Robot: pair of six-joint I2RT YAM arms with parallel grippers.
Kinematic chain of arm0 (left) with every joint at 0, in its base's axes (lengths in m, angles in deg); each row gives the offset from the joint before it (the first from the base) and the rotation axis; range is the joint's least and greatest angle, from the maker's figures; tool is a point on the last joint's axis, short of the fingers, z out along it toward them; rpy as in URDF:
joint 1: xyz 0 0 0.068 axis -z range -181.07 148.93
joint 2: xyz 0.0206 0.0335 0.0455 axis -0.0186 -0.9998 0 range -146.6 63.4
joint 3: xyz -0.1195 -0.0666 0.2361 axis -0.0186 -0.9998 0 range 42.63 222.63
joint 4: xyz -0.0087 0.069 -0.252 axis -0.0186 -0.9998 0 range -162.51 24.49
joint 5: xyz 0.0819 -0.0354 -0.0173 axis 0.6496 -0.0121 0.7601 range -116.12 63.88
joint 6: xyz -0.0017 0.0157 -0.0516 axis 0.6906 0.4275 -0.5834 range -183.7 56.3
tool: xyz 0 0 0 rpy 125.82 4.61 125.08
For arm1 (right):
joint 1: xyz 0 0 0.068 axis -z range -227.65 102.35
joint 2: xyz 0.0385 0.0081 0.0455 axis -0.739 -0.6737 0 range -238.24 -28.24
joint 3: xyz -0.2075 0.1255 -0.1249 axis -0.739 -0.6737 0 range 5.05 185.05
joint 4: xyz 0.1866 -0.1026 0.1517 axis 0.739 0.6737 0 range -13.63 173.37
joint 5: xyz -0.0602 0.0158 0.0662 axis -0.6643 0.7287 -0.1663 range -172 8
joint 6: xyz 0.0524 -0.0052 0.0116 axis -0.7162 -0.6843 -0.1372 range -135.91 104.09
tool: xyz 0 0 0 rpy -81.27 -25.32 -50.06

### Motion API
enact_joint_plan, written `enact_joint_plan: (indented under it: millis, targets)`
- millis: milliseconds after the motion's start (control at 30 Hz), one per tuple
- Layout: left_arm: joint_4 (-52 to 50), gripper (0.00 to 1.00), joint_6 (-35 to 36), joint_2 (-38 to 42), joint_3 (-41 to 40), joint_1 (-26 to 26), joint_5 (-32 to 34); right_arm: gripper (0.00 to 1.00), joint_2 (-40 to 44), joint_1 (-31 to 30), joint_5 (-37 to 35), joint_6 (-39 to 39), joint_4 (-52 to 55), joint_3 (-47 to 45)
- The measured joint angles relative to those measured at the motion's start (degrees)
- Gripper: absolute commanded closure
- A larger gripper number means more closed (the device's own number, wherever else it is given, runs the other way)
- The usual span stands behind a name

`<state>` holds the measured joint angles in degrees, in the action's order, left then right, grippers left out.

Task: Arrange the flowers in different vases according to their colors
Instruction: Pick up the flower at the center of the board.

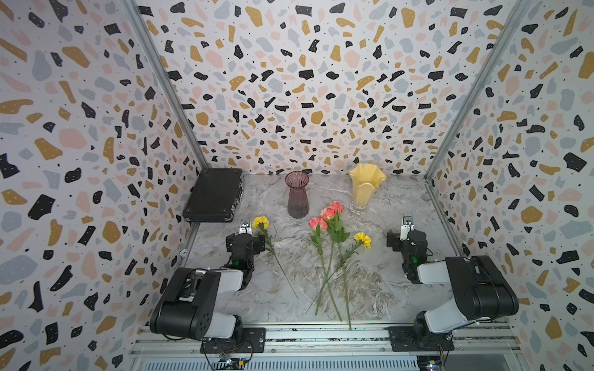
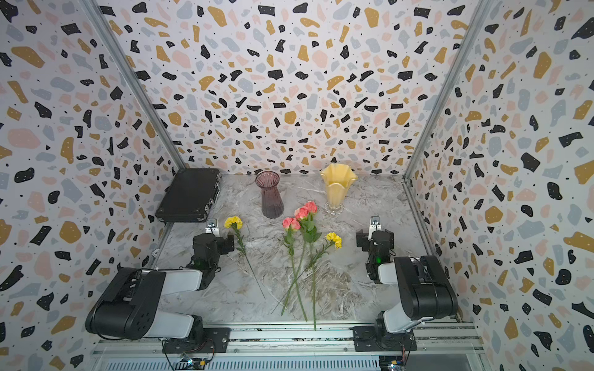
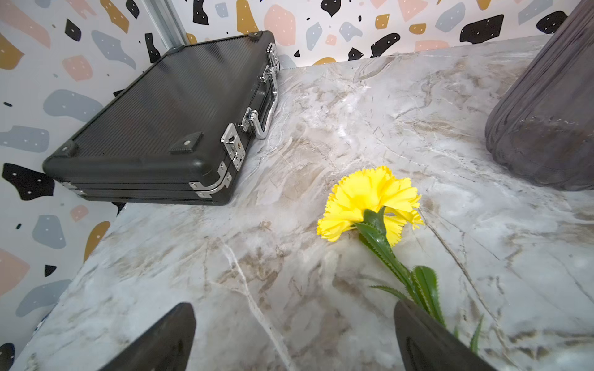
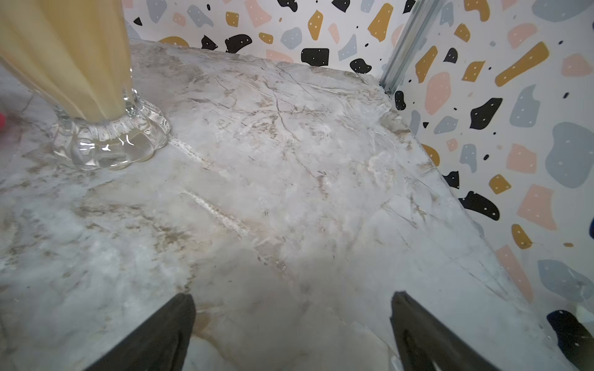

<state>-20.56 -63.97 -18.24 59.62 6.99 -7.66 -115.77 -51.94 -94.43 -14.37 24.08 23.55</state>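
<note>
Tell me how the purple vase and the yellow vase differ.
The purple vase is ribbed, see-through glass; the yellow vase looks creamy and opaque. The purple vase has a round mouth, the yellow vase a wavy flared rim. The yellow vase stands on a clear foot; the purple vase has none. Both stand upright and empty.

Upright, empty, at rear: purple vase [image 1: 297, 199], yellow vase [image 1: 364, 186]; three pink roses [image 1: 328, 213], two yellow carnations [image 1: 260, 222] lying flat before them.
</note>
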Motion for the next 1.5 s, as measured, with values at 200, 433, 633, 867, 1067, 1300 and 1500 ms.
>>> enact_joint_plan:
  millis: [200,433,633,867,1067,1300,1500]
  targets:
    - [0.00,0.01,0.00,0.00,0.00,-0.02,0.00,0.00,0.00,0.00,0.00,0.00,0.00,0.00]
    - [0.00,0.01,0.00,0.00,0.00,0.00,0.02,0.00,0.00,0.00,0.00,0.00,0.00,0.00]
    - [0.00,0.01,0.00,0.00,0.00,0.00,0.00,0.00,0.00,0.00,0.00,0.00,0.00,0.00]
    - [0.00,0.01,0.00,0.00,0.00,0.00,0.00,0.00,0.00,0.00,0.02,0.00,-0.02,0.00]
    - [0.00,0.01,0.02,0.00,0.00,0.00,0.00,0.00,6.91,-4.92,-2.78,3.06,-0.31,-4.48]
    - [0.00,0.01,0.09,0.00,0.00,0.00,-0.59,0.00,36.81,-13.07,-0.85,-4.24,29.88,8.26]
    - [-2.75,0.00,1.68,2.08,0.24,0.33,-4.72,0.00,37.09,-12.20,-2.95,-23.21,41.66,7.91]
